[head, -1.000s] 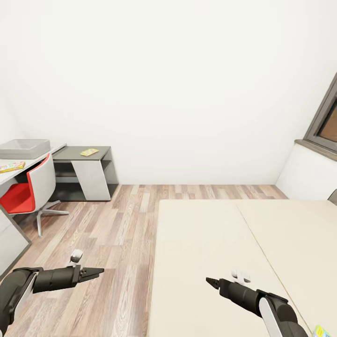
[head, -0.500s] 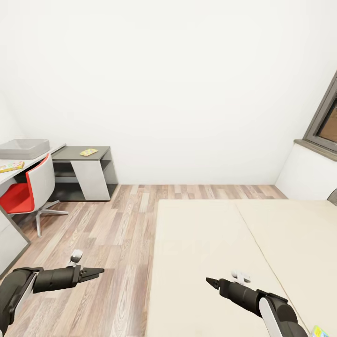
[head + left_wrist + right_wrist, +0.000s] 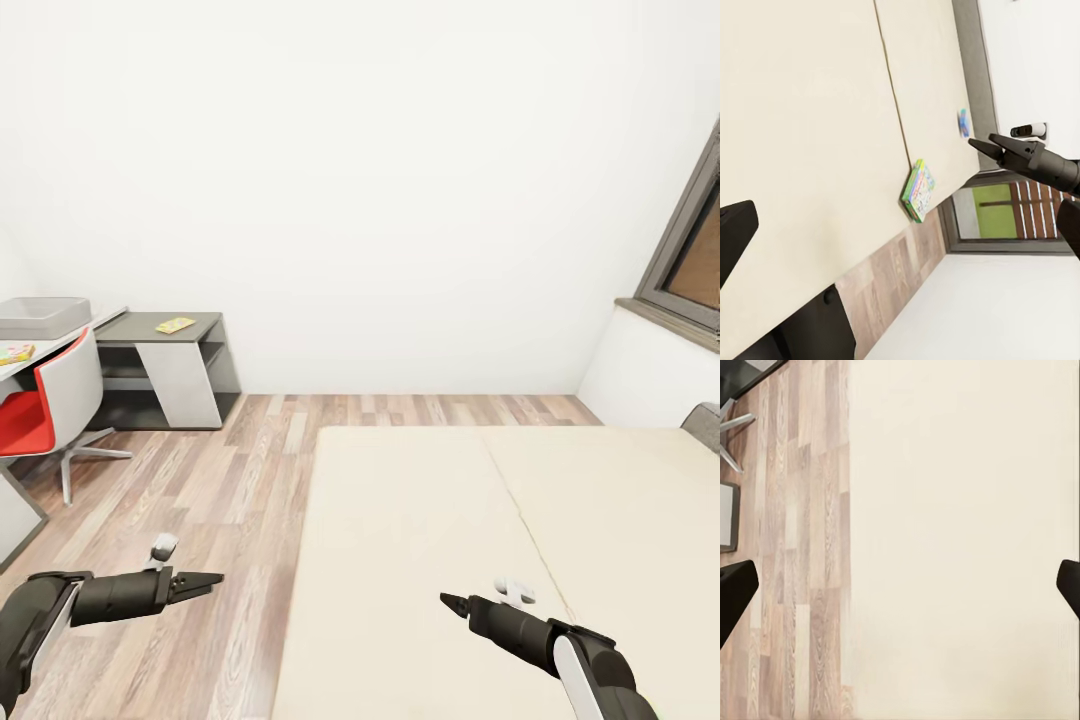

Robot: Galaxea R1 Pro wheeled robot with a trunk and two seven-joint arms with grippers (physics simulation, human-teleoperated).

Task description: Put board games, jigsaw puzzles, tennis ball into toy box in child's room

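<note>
Two pincers [image 3: 214, 579] [image 3: 446, 601], bed [image 3: 420, 520], floor [image 3: 230, 480]

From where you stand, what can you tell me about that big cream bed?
The bed is a wide, low, flat cream mattress, smooth and matte, with a thin seam running down its middle. It sits on the wood-plank floor, its far edge short of the white wall. In the left wrist view a green printed game box lies near one edge, and a smaller blue one lies further along.
</note>
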